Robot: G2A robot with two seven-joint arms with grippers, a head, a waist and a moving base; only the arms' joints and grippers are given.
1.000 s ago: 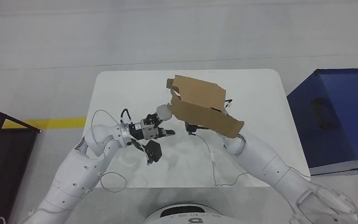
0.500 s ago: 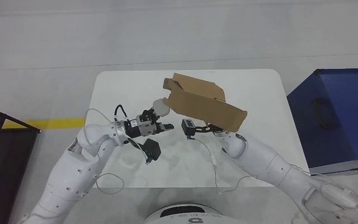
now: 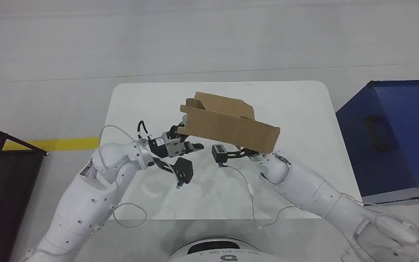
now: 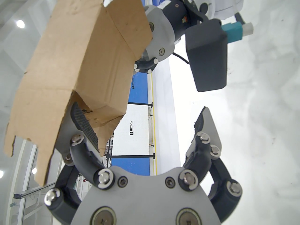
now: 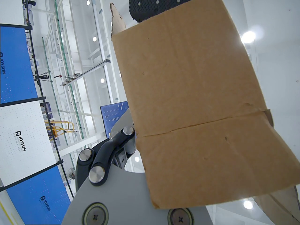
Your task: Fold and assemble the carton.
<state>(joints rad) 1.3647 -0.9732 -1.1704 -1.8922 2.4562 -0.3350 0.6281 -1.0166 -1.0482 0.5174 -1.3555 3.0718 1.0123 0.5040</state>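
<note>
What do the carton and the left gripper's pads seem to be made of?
Carton: brown cardboard, matte, apparently corrugated; creased fold lines and ragged torn edges show. Pads of the left gripper: probably black rubber, matte, with a ribbed grip texture; the exact material is unclear.

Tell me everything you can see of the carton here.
The carton is plain brown cardboard, partly unfolded, creased, flaps loose with ragged edges. It hangs tilted above the white table, off its surface. The right gripper clamps one end; a finger of the open left gripper sits at a flap on the other end.
</note>
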